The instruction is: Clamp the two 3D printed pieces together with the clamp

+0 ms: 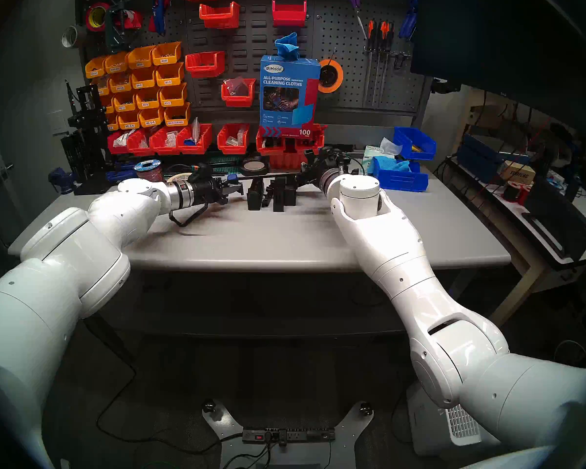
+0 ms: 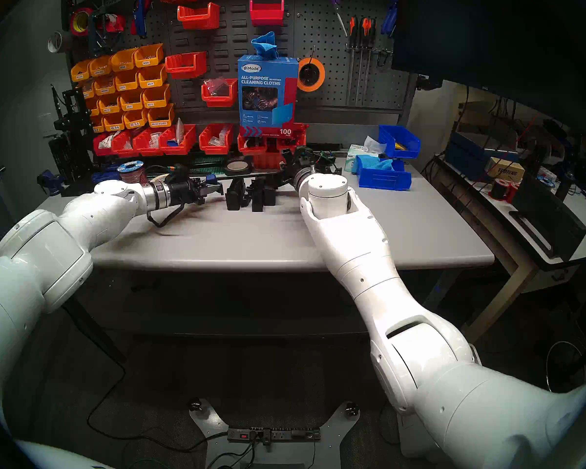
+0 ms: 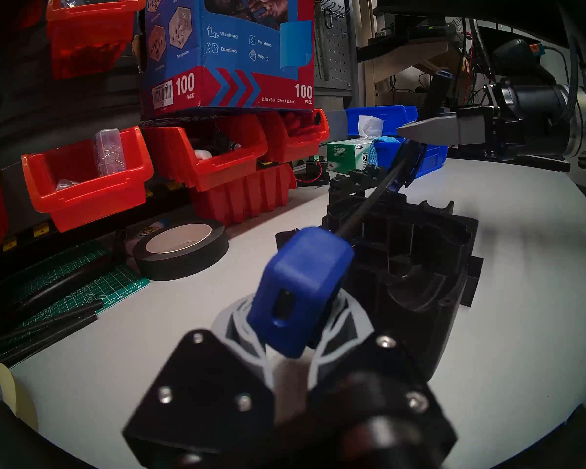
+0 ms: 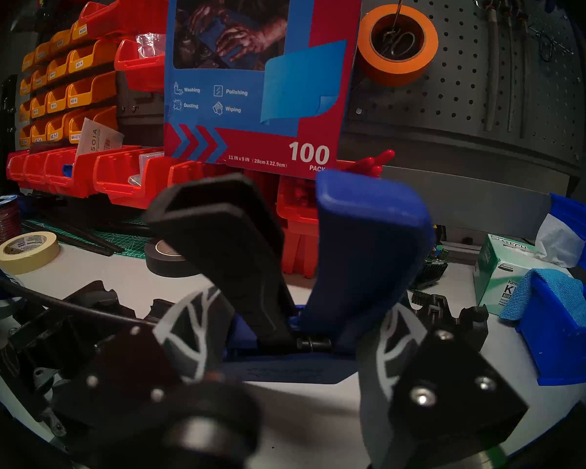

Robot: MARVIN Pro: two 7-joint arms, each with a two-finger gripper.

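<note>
Blue-bodied clamp [image 1: 268,178] is hanging mid-frame over the two 3D printed pieces [image 1: 273,196] while we are pinching its end with left gripper [image 3: 290,326] and handle with right gripper [image 4: 285,343], next lowering its jaws astride both.

clamp [image 3: 300,294]: 1 | 3D printed pieces [image 1: 272,195]: 2 | end effectors [image 3: 286,326]: 2

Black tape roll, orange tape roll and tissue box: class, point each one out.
Black tape roll [image 3: 182,255]: left wrist view, outer band.
Orange tape roll [image 4: 369,57]: right wrist view, outer rim.
Tissue box [image 3: 344,158]: left wrist view, front face.
</note>
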